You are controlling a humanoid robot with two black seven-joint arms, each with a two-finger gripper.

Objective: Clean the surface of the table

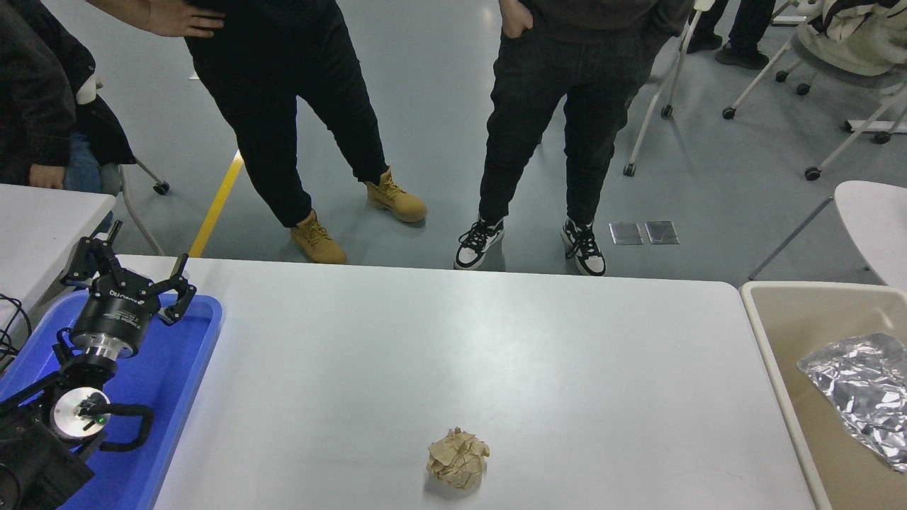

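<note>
The table surface (460,340) is a wide glossy white top filling the middle of the head view. A crumpled ball of brown paper (458,459) lies on it near the front edge, a little right of centre. My left gripper (131,263) is parked at the lower left above the blue tray (177,368), fingers spread open and holding nothing. The right arm and its gripper are out of view.
A beige bin (772,340) stands at the table's right end with crumpled silver foil (861,393) hanging over it. Two people stand at the far side, feet near the table's edge. A smaller white tabletop (42,227) sits at the left; chairs stand at the back right.
</note>
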